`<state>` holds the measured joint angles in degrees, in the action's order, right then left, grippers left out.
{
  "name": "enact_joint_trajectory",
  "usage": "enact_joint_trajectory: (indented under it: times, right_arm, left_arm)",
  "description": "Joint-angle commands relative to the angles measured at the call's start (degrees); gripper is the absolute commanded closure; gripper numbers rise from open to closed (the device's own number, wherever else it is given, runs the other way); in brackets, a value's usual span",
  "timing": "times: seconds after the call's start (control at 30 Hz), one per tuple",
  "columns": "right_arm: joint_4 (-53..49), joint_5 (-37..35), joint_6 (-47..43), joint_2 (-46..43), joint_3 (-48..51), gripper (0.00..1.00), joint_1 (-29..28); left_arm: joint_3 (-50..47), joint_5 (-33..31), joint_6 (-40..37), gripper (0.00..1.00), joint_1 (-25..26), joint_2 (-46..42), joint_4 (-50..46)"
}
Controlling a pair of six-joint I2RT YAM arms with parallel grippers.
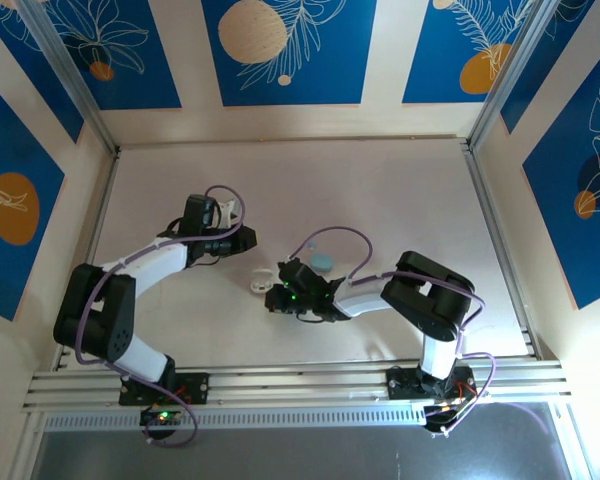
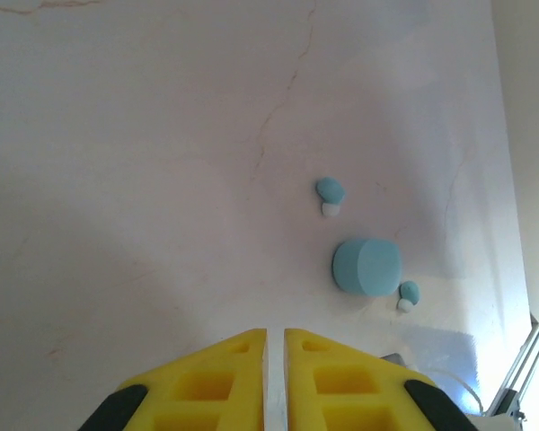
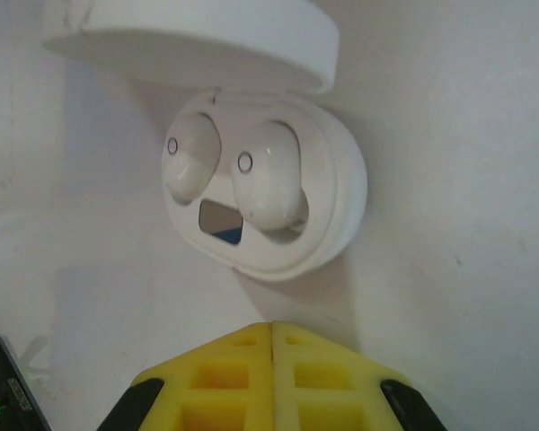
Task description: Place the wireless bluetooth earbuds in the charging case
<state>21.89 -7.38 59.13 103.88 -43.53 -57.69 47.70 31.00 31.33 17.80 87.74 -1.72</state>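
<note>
An open white charging case [image 3: 341,193] lies on the table with its lid [image 3: 198,40] tipped back. Two white earbuds [image 3: 190,157] [image 3: 268,175] sit in its wells. My right gripper [image 3: 271,328] is shut with nothing in it, just short of the case's near rim; from above it [image 1: 277,293] is beside that case [image 1: 261,283]. A closed pale blue case [image 2: 366,267] [image 1: 322,262] rests on the table, with two pale blue earbuds [image 2: 330,191] [image 2: 409,293] loose beside it. My left gripper [image 2: 275,332] [image 1: 235,212] hovers away from them, its jaws together save a thin slit, holding nothing.
The pale tabletop [image 1: 380,190] is walled by blue-and-cream panels and metal rails [image 1: 495,230]. Both arms' purple cables [image 1: 330,235] loop above the table near the cases.
</note>
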Motion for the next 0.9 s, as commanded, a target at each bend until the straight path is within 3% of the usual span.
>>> enact_joint_trajectory:
  times: [0.0,0.7,0.87]
  right_arm:
    - [0.43,-1.62,0.92,1.75,-1.28,1.0,0.9]
    - [1.38,-0.19,0.88,3.15,-2.11,1.0,4.22]
    - [1.57,0.15,0.98,3.31,-2.09,1.0,4.07]
  left_arm:
    - [1.43,-0.59,-1.71,0.88,0.57,0.58,-1.36]
    - [-1.05,-2.12,-2.67,0.87,0.66,-1.45,-3.65]
    - [-2.82,-2.94,-2.94,0.91,0.84,-1.96,-4.49]
